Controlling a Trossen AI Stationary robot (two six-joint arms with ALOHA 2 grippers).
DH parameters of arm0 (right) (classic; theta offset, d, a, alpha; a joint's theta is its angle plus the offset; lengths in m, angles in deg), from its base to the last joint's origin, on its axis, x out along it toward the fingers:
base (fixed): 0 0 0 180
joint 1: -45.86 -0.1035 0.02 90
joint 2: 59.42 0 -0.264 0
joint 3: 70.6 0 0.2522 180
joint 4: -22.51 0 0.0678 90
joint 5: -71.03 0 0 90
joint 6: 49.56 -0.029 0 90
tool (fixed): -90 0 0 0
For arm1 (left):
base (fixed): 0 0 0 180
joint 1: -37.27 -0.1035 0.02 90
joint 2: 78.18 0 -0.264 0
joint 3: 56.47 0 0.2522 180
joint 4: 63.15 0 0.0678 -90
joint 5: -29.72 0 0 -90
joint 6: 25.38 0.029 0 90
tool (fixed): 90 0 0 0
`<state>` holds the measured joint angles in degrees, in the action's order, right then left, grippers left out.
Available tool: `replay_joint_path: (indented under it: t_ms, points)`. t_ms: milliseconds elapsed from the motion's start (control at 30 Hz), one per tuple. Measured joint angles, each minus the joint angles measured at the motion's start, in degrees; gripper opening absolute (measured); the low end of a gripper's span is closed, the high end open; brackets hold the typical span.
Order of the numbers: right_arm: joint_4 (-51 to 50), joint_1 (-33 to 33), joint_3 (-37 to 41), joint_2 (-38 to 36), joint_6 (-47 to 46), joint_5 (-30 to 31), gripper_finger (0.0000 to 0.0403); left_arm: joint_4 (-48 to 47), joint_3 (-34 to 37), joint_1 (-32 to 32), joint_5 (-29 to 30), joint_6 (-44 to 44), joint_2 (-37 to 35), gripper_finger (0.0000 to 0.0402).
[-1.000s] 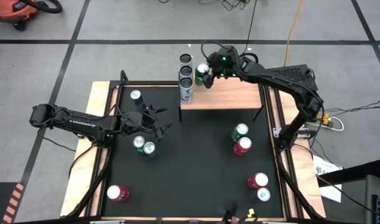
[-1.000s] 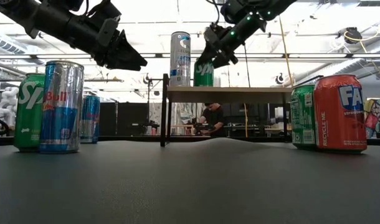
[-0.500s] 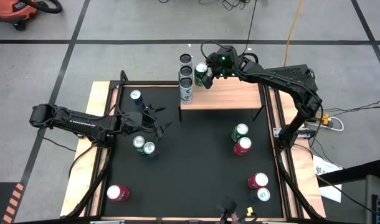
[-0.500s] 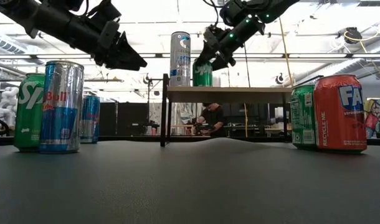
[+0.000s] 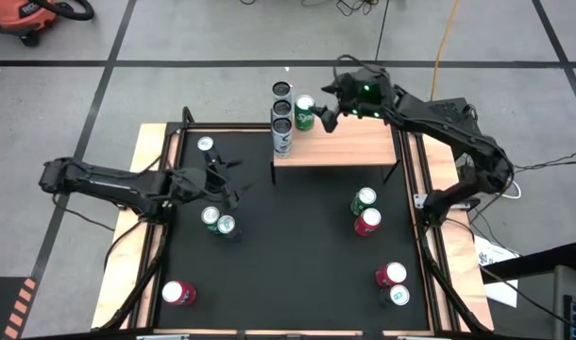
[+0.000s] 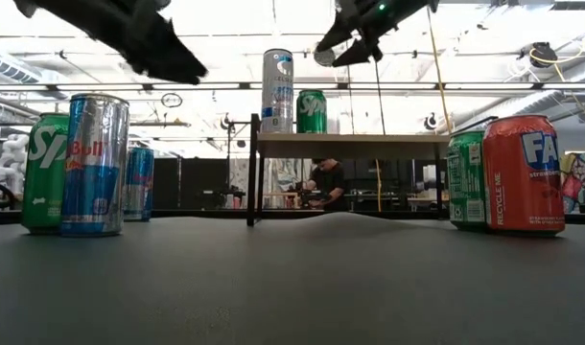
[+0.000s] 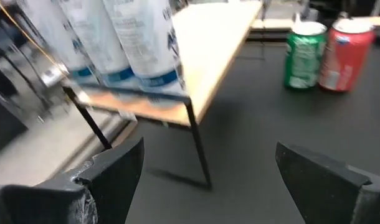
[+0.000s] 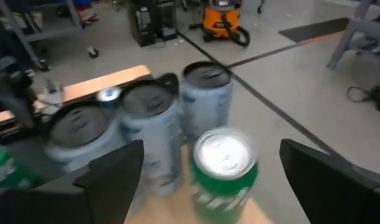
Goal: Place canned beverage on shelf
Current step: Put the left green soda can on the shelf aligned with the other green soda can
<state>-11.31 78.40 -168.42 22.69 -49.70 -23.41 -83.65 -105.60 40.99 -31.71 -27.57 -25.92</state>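
The green can (image 5: 304, 112) stands upright on the light wood top of the shelf (image 5: 349, 147), just beside a row of three tall silver cans (image 5: 282, 116) at the shelf's left end. The right end effector (image 5: 329, 102) hangs above the shelf beside the green can, fingers spread apart and clear of it. The left end effector (image 5: 220, 177) hovers over the black surface (image 5: 297, 246) near two cans (image 5: 217, 221), its fingers also apart and holding nothing. Other cans stand scattered on the surface; the far blue one's label is probably too small to read.
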Motion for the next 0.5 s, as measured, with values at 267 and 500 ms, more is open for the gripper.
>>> replay_joint_path:
  t_ms: [267,500]
  points:
    - [2.8,-7.5,9.5,-5.7,-3.4,0.1,0.0361,-33.3,-8.9,11.7,-2.8,-15.2,-5.6,0.0363]
    - [12.1,-14.4,16.3,-7.4,-5.1,4.6,0.0361,-47.2,-11.1,18.5,-3.0,-28.8,-7.4,0.0363]
